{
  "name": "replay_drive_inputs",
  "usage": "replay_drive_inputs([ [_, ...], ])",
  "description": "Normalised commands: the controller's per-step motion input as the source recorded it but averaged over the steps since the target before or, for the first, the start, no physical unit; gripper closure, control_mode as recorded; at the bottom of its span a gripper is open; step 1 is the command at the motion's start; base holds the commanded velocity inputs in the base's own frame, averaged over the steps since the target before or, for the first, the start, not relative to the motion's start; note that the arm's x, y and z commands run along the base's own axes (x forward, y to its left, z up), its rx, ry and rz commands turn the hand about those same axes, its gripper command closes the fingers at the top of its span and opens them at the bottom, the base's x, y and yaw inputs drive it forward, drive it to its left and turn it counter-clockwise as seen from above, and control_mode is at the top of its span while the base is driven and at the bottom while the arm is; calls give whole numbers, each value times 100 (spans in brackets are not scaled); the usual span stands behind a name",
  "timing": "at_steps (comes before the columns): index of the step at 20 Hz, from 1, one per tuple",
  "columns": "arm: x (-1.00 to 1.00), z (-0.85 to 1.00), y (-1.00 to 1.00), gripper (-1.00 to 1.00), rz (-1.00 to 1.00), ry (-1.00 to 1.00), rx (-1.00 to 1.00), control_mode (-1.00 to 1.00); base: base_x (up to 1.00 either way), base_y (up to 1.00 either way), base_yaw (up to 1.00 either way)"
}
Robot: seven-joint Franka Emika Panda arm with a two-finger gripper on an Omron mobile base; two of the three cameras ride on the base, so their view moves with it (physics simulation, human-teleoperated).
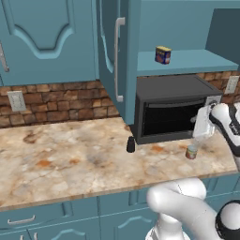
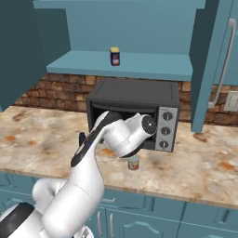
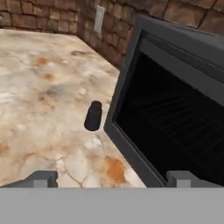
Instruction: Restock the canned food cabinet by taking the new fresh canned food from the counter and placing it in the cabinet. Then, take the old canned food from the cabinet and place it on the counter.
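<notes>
My gripper [image 3: 112,178] is wide open with nothing in it, hanging in front of the toaster oven, old can [image 1: 191,152] on the counter [image 1: 70,154], blue can [image 1: 162,55] up in the cabinet [image 1: 187,63].

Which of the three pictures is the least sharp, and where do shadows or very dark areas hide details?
Hand view: softest, the counter mottling and black shaker look blurred, and the toaster oven cavity is almost pure black. Left base view: sharper, with faint shadows beside the shaker and old can. Right base view: evenly lit, no glare; the blue can label is too small to read.
</notes>
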Motion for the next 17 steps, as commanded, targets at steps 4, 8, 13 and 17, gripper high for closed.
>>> replay_drive_inputs([
  [4, -3, 100, 99, -100, -1, -15, -42, -100, 0, 0, 0],
  [8, -3, 100, 81, -100, 0, -14, -40, -100, 0, 0, 0],
  [13, -25, 50, 1, -100, -2, -9, -7, -100, 0, 0, 0],
  [17, 0, 0, 0, -100, 0, 0, 0, -100, 0, 0, 0],
])
